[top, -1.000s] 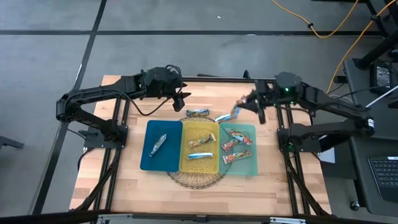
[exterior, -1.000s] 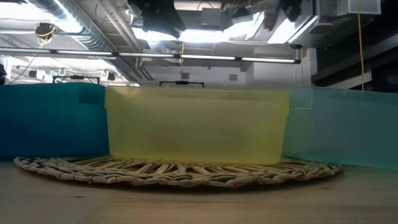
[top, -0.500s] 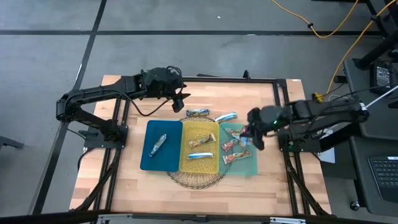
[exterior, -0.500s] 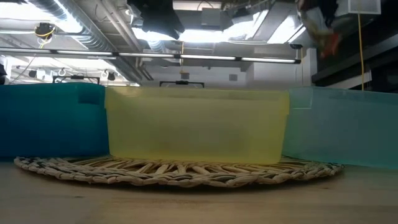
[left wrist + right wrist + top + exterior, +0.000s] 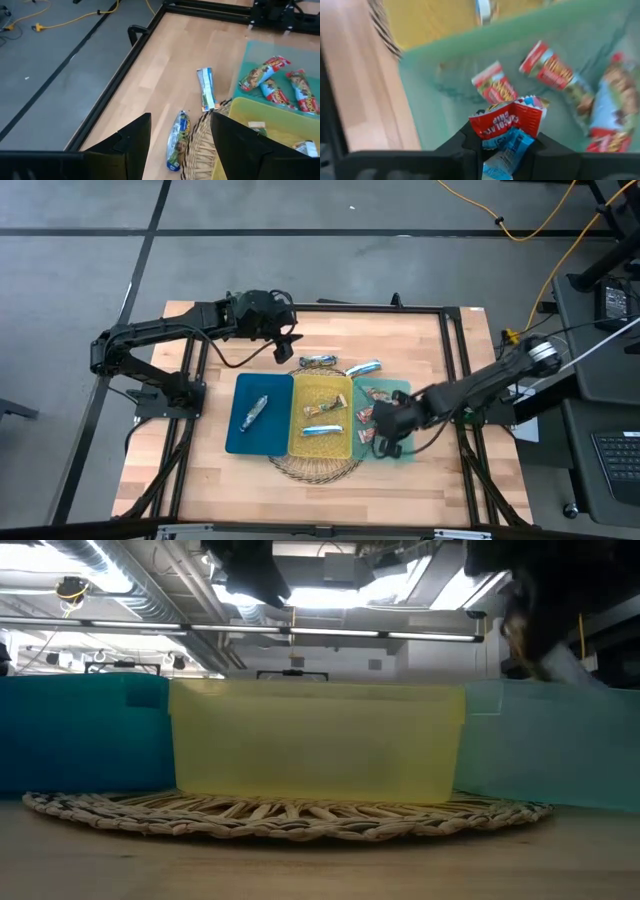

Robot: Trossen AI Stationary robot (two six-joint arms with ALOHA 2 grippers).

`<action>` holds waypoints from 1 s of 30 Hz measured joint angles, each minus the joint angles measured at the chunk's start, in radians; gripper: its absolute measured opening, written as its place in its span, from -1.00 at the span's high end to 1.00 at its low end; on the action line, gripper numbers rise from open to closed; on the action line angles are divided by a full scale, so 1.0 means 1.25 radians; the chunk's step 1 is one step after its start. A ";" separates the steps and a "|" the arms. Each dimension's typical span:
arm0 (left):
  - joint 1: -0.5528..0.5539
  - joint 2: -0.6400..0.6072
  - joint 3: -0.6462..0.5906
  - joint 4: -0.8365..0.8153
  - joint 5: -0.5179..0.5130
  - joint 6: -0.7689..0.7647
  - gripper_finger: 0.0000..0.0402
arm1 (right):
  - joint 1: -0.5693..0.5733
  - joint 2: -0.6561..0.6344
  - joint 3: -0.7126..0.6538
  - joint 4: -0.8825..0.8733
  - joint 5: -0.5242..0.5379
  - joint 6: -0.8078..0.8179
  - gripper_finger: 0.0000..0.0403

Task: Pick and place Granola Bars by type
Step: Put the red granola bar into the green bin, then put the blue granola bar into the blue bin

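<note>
Green bin (image 5: 402, 387) holds red bars (image 5: 378, 395); right tool (image 5: 506, 150) grips one.

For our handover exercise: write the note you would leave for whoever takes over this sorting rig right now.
Right gripper: shut on a red bar, low over the green bin.
Left gripper: open, empty, above the table's far side.
Done: one bar in the blue bin, two in the yellow bin, several red ones in the green.
To do: release the held bar; two bars lie on the table beyond the bins.
</note>
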 joint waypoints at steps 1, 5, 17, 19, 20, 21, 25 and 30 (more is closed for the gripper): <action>0.000 0.000 0.000 0.000 0.007 0.000 0.02 | 0.007 0.019 0.000 -0.002 0.000 0.013 0.67; 0.000 0.000 0.000 0.000 0.032 0.016 0.02 | 0.027 0.086 0.000 -0.005 -0.030 0.058 0.69; 0.000 0.000 0.000 0.001 0.032 0.036 0.02 | 0.032 0.211 0.000 0.030 -0.190 0.056 0.68; 0.000 0.000 0.000 0.001 0.032 0.041 0.02 | 0.030 0.217 0.000 0.043 -0.195 0.056 0.67; 0.000 0.000 0.000 0.001 0.032 0.041 0.03 | 0.028 0.218 0.000 0.051 -0.196 0.057 0.66; 0.000 0.000 0.000 0.001 0.032 0.041 0.03 | 0.026 0.219 0.000 0.065 -0.196 0.057 0.65; 0.000 0.000 -0.001 0.001 0.032 0.041 0.03 | 0.014 0.219 0.000 0.112 -0.195 0.055 0.54; 0.000 0.000 -0.001 -0.003 0.032 0.041 0.03 | -0.001 0.219 0.000 0.127 -0.192 0.057 0.31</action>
